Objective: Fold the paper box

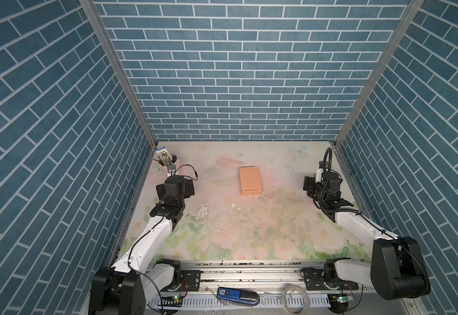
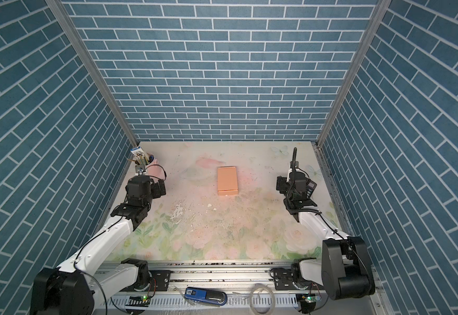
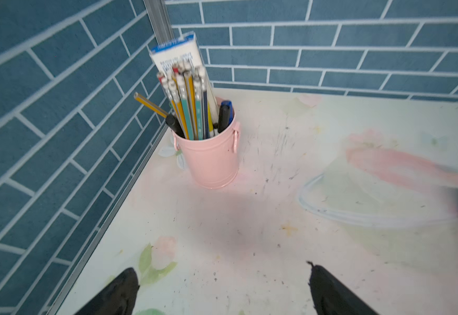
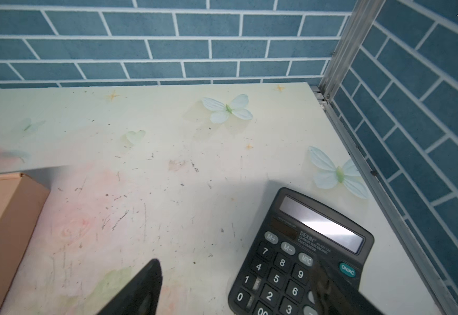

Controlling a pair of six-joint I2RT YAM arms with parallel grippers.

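both wide and empty, left end effector (image 3: 222, 270), right end effector (image 4: 236, 266), paper box (image 1: 250, 180) between them, well apart

"DEXIN", "ON/AC" on calculator (image 4: 298, 253)

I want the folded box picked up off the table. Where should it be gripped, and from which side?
The paper box lies flat, closed and thin, so its underside is out of reach. Probably come straight down from above and pinch across its narrow width, on the two long side walls at mid-length, where the load should balance.
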